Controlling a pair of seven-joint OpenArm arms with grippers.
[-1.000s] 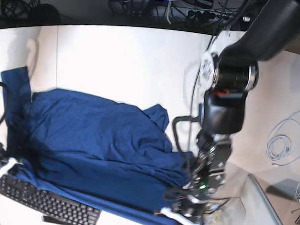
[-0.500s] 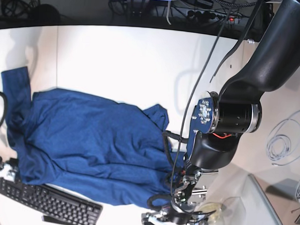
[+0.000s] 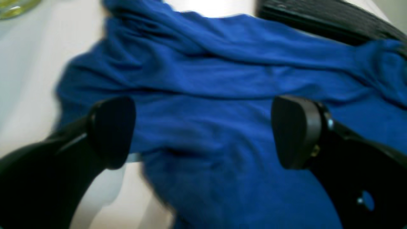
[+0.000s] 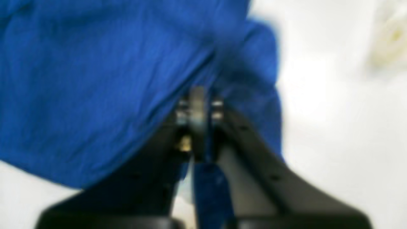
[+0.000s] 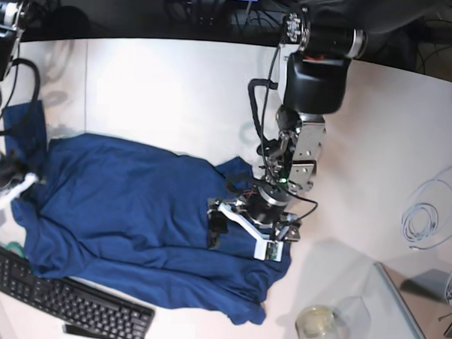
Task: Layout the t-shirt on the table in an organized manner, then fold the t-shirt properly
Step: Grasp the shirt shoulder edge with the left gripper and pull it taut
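the navy t-shirt (image 5: 142,211) lies spread but rumpled across the left and middle of the white table (image 5: 184,92), one sleeve reaching toward the far left edge and a bunched fold near the middle. its near hem runs right up to the black keyboard (image 5: 63,297) at the near left, which looks like a risk for snagging when the cloth is dragged.

the left gripper (image 5: 242,234) hangs over the right part of the shirt with its jaws spread wide and nothing between them; in the left wrist view both fingertips (image 3: 295,130) stand apart above wrinkled fabric. that placement reads as lining up for a fresh pinch on this side of the garment, probably to pull it flat.

the right gripper (image 4: 198,108) is at the far-left side of the scene, jaws nearly shut with nothing between them, the blue cloth in its own camera lying below the fingers. it is moving empty over the left side, likely toward its next grasp.

by my judgement the layout step is only partly done: the body is roughly flat, but folds remain near the middle and the near right corner is bunched. a clear cup (image 5: 317,324) sits near the table's near right, apart from the shirt.
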